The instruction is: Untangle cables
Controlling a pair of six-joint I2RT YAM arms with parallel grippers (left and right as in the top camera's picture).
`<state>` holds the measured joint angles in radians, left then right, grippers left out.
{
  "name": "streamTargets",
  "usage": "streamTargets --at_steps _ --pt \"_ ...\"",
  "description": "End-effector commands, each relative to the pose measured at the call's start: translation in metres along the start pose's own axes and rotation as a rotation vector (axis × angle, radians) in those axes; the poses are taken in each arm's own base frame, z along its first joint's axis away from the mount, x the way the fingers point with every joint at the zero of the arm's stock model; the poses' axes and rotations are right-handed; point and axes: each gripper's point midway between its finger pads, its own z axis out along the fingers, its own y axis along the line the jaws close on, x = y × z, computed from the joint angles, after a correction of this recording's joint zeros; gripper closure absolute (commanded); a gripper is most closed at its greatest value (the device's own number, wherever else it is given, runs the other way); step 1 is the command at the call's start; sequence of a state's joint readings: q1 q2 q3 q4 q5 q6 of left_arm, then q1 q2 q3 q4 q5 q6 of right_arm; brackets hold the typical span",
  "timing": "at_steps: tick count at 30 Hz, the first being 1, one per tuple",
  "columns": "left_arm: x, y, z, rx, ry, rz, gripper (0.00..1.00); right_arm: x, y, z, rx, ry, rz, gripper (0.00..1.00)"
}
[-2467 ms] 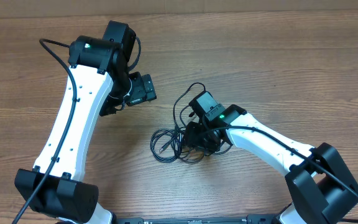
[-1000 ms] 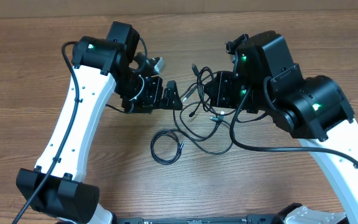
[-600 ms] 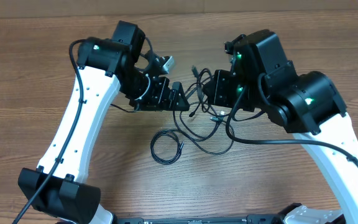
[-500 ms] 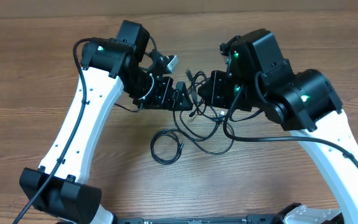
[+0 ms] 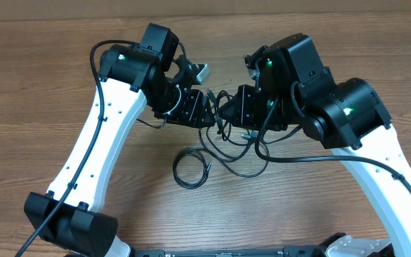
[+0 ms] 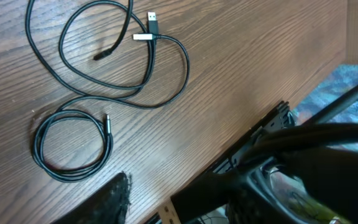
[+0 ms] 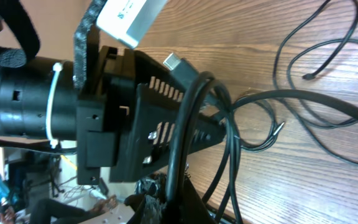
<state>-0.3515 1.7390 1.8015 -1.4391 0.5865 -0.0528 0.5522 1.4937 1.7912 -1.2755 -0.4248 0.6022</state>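
**Arms closing in on the lifted tangle**

Since a second ago, we are seeing the two arms draw together. The left gripper [image 5: 208, 113] has come right and the right gripper [image 5: 231, 112] has come left. Their tips are now almost meeting above the far middle of the table [image 5: 27, 86]. The small coil [image 6: 37, 144] has stayed where it was on the wood.

We are watching the right gripper clamping shut on the cables [image 7: 180, 134], which are rising off the table into its grip at the near edge of its own camera view. From there a doubled loop is draping across the left gripper's black wedge-shaped fingers [image 7: 160, 93]. A silver-tipped plug [image 7: 175, 61] is sticking out just above them. We are not managing to tell whether the left gripper is pinching that loop or only pushing into it. Its fingers are converging toward a point, and the cable is crossing in front of them.

Below the grippers, the rest of the cables are lying on the table in wide loose loops, with a flat plug [image 6: 153, 17] at their far end. The small coil is sitting nearer and to the left, showing a thin jack tip, and a strand is leading from it toward the loops.
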Motion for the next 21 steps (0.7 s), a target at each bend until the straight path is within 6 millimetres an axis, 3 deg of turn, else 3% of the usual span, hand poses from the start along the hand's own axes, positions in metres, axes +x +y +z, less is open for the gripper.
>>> streamTargets --at_steps 1,4,7,13,16,21 --pt "-0.002 0.003 0.0 -0.027 -0.008 0.016 0.61 0.006 0.012 -0.004 -0.058 0.027 -0.012 0.96" --pt "-0.002 0.003 0.0 -0.027 -0.007 0.016 0.75 0.007 0.012 -0.004 -0.059 0.03 -0.017 0.96" --pt "-0.002 0.003 0.0 -0.028 -0.007 0.012 0.96 0.006 0.012 -0.004 -0.06 0.029 -0.018 0.96" --pt "-0.004 0.009 0.0 -0.059 -0.016 -0.017 0.96 0.006 0.011 -0.004 -0.05 0.024 -0.017 0.96" --pt "-0.005 0.041 -0.006 -0.241 -0.044 -0.189 0.96 -0.001 -0.005 -0.004 0.034 -0.02 -0.008 0.96" --pt "0.013 0.099 -0.032 -0.562 -0.105 -0.525 0.96 -0.018 -0.056 -0.015 0.316 -0.155 0.045 0.96"
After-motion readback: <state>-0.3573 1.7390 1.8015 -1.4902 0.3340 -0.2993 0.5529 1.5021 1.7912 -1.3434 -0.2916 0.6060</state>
